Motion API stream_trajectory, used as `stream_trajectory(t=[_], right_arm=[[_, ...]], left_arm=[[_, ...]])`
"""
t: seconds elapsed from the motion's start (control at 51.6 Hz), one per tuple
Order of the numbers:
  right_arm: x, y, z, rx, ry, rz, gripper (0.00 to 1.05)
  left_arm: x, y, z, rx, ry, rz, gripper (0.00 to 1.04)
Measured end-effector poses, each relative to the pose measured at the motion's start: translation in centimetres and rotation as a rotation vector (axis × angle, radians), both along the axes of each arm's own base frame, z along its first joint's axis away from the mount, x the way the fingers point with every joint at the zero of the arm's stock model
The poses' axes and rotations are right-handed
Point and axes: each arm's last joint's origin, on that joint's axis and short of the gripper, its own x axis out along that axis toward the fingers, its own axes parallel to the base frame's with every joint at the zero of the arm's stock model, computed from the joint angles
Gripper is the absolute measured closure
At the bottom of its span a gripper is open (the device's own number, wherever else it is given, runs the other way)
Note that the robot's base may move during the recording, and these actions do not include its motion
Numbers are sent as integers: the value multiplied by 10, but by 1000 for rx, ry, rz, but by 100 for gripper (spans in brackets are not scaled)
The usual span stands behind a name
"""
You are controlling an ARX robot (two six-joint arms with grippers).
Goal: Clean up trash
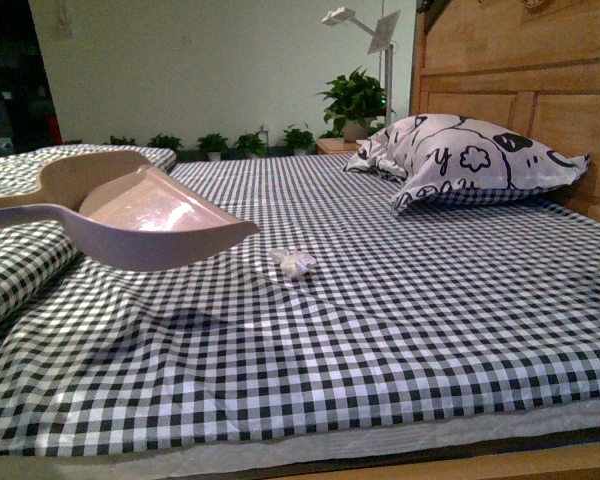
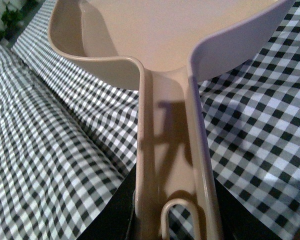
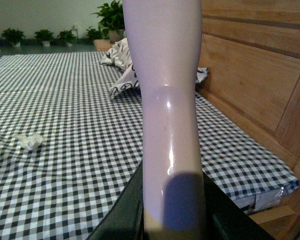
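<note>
The trash (image 1: 294, 263), a small white crumpled wad, lies on the checked bedsheet near the middle of the bed; it also shows in the right wrist view (image 3: 30, 141). The pinkish-beige dustpan (image 1: 150, 215) hovers above the sheet just left of the wad, its mouth toward it. My left gripper (image 2: 172, 220) is shut on the dustpan's handle (image 2: 167, 150); the gripper itself is outside the front view. My right gripper (image 3: 172, 220) is shut on the pale brush handle (image 3: 167, 100), which stands upright and fills the middle of its view; it is outside the front view too.
A white pillow with black drawings (image 1: 465, 160) lies at the far right against the wooden headboard (image 1: 540, 80). A folded checked quilt (image 1: 20, 260) lies at the left. Potted plants and a lamp stand beyond the bed. The bed's near edge (image 1: 330, 450) runs along the front.
</note>
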Motion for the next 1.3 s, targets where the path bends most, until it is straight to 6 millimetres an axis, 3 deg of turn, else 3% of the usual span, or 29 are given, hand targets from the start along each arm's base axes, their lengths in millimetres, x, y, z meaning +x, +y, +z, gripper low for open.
stream_trajectory(t=[0.194,0.523,0.775,1.066,1.299], right_arm=[[0,0,0,0,0,0,84],[0,0,0,0,0,0,84],[0,0,0,0,0,0,84],[0,0,0,0,0,0,84],[0,0,0,0,0,0,84]], left_arm=[[21,-14,-6,23,24,-63,78],[49,-12,-24,-1,94,-82,78],[64,-21,-27,-25,106,-117,78],[82,-30,-51,-47,185,-138,78],[90,-33,-55,-55,214,-143,78]])
